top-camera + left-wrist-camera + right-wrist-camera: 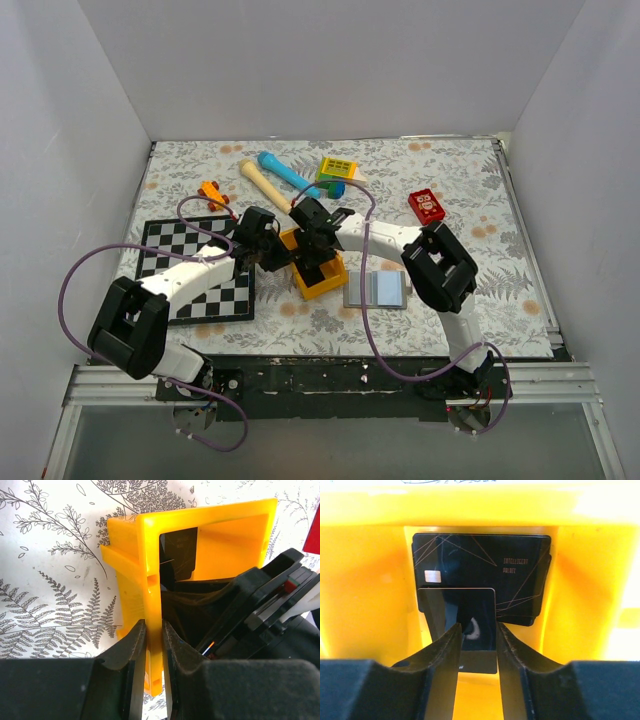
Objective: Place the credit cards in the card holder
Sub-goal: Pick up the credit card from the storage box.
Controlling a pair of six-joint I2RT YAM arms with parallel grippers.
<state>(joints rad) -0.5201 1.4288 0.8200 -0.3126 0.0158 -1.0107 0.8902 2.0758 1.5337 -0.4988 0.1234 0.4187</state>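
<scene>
L gripper (153,626) is clamped on orange tray (220,535) wall; R gripper (477,632) is lowered inside tray.
Credit cards (485,562) are stacked in tray; one separate card (470,605) is seen betw. narrow-set R fingers, grip can't be told. Card holder (378,289) is laid open on table (480,200), just R of tray.

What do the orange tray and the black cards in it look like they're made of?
Tray: likely moulded plastic, opaque orange, smooth, thick-walled, soft sheen. Cards: probably plastic, thin, glossy black with printed lines; the card between the right gripper's fingers mirrors light.
</scene>
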